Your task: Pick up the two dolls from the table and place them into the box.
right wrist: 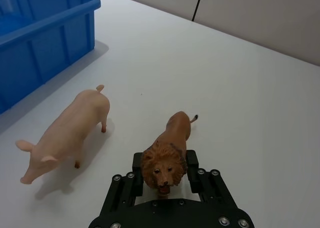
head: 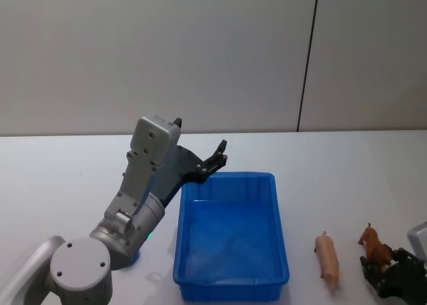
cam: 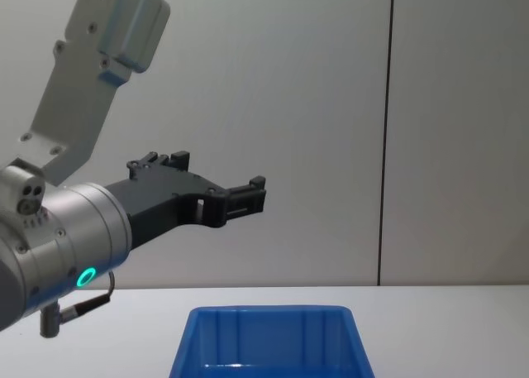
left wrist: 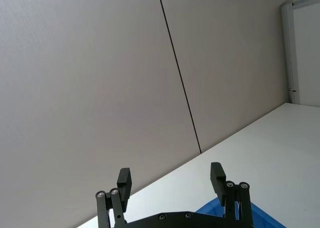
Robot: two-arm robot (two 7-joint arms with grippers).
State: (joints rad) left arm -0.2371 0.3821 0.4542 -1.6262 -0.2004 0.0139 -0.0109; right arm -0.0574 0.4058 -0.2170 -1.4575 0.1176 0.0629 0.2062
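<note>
1. Currently the right gripper sits low over the flat white matte table at the robot's near right, its black fingers clamped on either side of the maned head of a brown plastic toy lion.
2. Seen from the right wrist, the lion stands on its legs on the tabletop, its face towards the gripper and its tail pointing away.
3. A pale pinkish-beige plastic toy pig stands just beside the lion without touching it, between the lion and the bin, and no gripper touches it.
4. A bright blue rectangular plastic bin with a thick rim rests on the table in front of the robot, left of both toys, with nothing inside it.
5. The left gripper is raised in the air over the bin's far left corner, pointing towards the grey wall, with its fingers spread apart and nothing between them.
</note>
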